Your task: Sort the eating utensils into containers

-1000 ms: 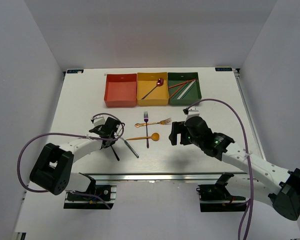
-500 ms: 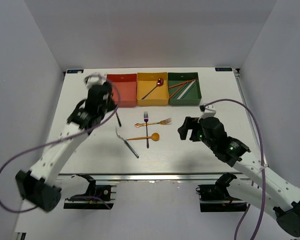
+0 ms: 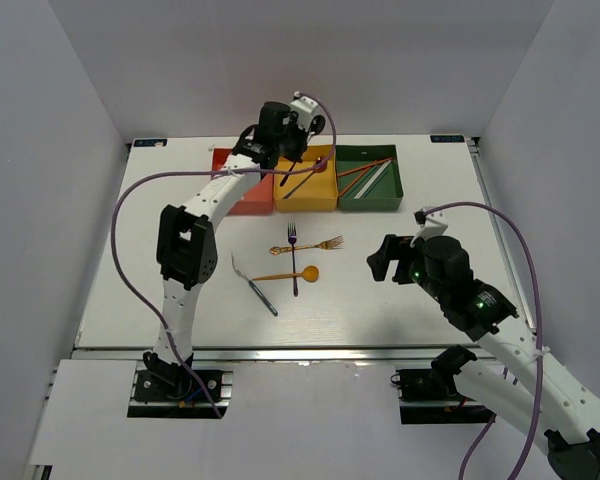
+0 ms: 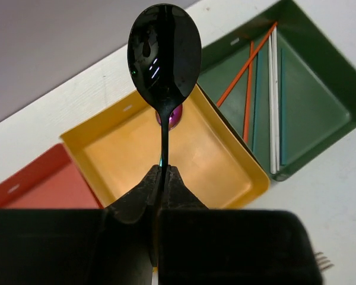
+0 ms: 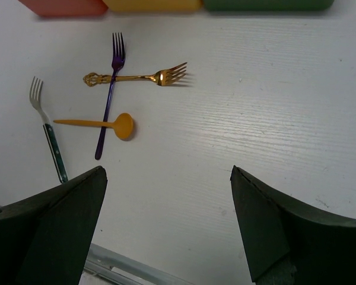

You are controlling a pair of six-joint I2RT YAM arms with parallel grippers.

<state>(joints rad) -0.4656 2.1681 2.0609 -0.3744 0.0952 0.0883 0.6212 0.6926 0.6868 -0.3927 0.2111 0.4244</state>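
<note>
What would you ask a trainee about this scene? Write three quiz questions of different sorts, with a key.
1. What does the left gripper hold?
A. a black spoon
B. a white chopstick
C. a silver knife
2. True or false: the right gripper is shut on a fork.
3. How many utensils lie loose on the table, outside the boxes?

Key:
1. A.
2. False; it is open and empty.
3. Four: the purple fork, the gold fork, the orange spoon and the silver fork.
</note>
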